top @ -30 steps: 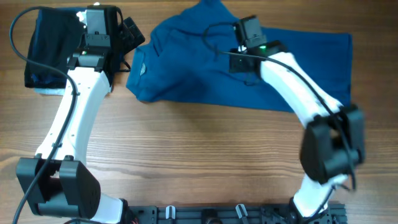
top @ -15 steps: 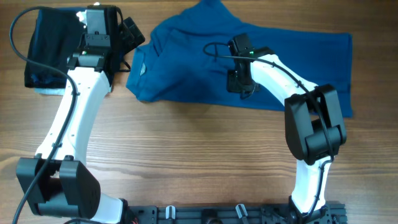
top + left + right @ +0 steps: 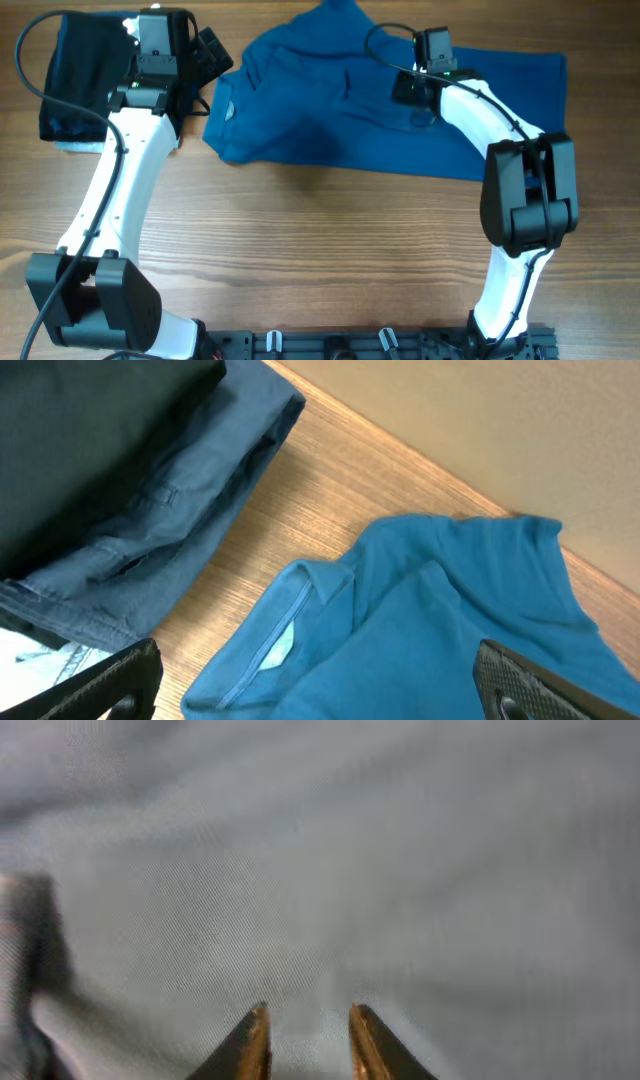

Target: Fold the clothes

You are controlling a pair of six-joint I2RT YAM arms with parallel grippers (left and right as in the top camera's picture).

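a: the right arm [image 3: 478, 108] is swinging its wrist out toward 1 o'clock over the polo shirt [image 3: 290, 125]; half a second ago it was nearer the shirt's middle, pointing toward 11 o'clock.

b: and the left arm [image 3: 120, 170]?

a: it is staying put, reaching toward 11 o'clock, with nothing changing on that side.

b: where is the shirt lying?

a: it is lying spread across the 12 to 2 o'clock part of the counter [image 3: 320, 250], rumpled at the near end, with the collar [image 3: 285, 635] facing 9 o'clock toward the left arm.

b: what are the right fingers [image 3: 258, 1045] doing?

a: they are hovering very close to the cloth with only a narrow gap between the tips. fabric is filling the whole right wrist view, washed out and pale, and i cannot tell whether any of it is being pinched.

b: the left fingers [image 3: 110, 680]?

a: they are standing wide apart and holding nothing, just beside the collar end of the shirt.

b: anything else on the counter?

a: a pile of folded dark garments [image 3: 75, 80] is sitting at 10 o'clock, beside the left wrist and apart from the shirt, with bare wood showing between the two.
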